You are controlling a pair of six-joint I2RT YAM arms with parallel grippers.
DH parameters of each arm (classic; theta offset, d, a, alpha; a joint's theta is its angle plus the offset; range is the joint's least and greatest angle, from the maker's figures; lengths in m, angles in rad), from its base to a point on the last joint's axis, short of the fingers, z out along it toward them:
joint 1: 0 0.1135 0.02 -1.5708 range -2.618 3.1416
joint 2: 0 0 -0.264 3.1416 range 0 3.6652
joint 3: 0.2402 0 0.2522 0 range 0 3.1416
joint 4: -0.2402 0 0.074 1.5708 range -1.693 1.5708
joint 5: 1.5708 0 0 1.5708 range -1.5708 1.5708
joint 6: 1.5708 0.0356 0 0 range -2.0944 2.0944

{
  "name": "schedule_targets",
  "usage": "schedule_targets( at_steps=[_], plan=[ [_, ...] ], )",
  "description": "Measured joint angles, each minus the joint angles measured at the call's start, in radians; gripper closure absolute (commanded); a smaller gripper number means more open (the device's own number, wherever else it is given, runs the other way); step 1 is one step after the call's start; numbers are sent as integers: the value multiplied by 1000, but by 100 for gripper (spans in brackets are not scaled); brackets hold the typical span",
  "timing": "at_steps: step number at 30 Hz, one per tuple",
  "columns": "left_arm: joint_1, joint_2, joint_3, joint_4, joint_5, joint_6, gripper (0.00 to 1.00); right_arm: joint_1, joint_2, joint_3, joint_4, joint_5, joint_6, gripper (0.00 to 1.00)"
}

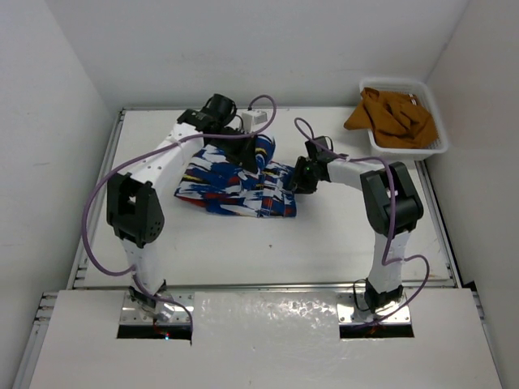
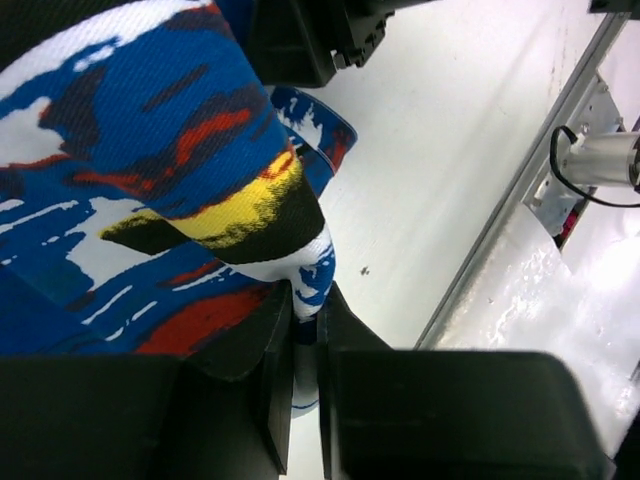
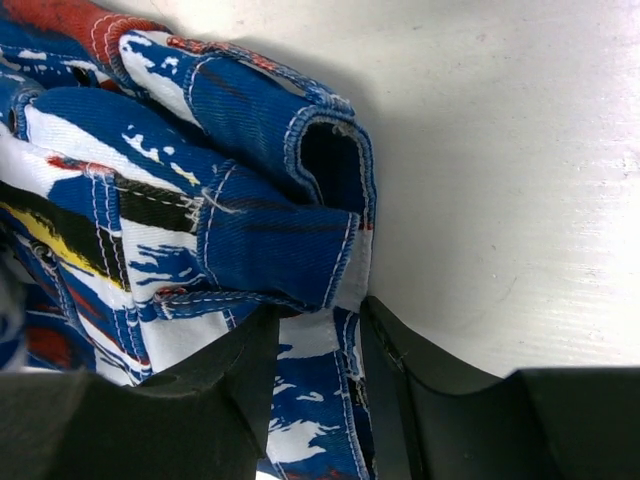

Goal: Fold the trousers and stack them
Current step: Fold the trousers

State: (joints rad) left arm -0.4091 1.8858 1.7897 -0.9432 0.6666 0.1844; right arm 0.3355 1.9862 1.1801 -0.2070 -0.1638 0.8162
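Only the left claw grips the trousers [image 1: 235,193]. The garment lies bunched in the middle of the desk [image 1: 340,243] as a partly folded bundle. In the overhead view its long axis runs roughly from 9 to 3 o'clock, dipping a little toward 4.

The left claw [image 1: 243,151] sits at the bundle's 12 o'clock edge, closed tight on a fold of printed cloth held raised above the rest. Its wrist view shows the fingers [image 2: 245,350] pressed together with a thin strip of fabric between them. The right claw [image 1: 290,185] is at the 3 o'clock end, low to the desk, its fingers [image 3: 235,385] part open over a stitched edge. Whether that edge is a hem or the waistband I cannot tell.

So the bulk of the cloth lies toward 9 o'clock from the right claw and toward 6 o'clock from the left one. Neither arm has to reach, since both are touching it. I judge the coming fold turns on the raised flap. Carried toward 6 o'clock it would cross the short axis, with the right claw resting at the end.

A basket [image 1: 436,130] in the 2 o'clock corner holds a brown garment [image 1: 389,117], well apart from the trousers and nearer the right arm.
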Motion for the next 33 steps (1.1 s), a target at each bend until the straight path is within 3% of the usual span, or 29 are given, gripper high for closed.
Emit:
schedule_targets(
  at_steps=[1,2,3,5,7,8,14,17,21,26,29,33],
  plan=[
    [-5,0,-19,12,1,-6,74,0,2,3,0,-1,0,61],
    [-10,2,-37,27,5,-13,65,0,2,4,0,-2,0,61],
    [-16,5,-51,39,14,-18,50,0,2,5,-4,-2,-1,60],
    [-33,19,-64,63,34,-34,36,-9,2,8,-12,-2,-6,60],
    [-52,39,-64,87,49,-34,14,-28,-1,9,-29,-6,-16,59],
    [-61,51,-59,89,63,-25,11,-50,-9,7,-44,-11,-25,59],
    [-61,85,77,-17,75,109,11,-263,-134,-9,-174,91,-110,58],
    [-8,57,119,10,50,113,18,-305,-204,71,-261,176,-179,59],
    [191,-4,46,93,-37,66,31,-174,-272,167,-270,251,-259,66],
    [414,-20,-166,205,-179,16,31,63,-328,123,-166,196,-230,75],
    [426,-11,-279,233,-235,1,31,123,-293,80,-117,146,-178,77],
    [397,5,-368,285,-273,-17,30,115,-155,66,-100,105,-129,80]
  ],
)
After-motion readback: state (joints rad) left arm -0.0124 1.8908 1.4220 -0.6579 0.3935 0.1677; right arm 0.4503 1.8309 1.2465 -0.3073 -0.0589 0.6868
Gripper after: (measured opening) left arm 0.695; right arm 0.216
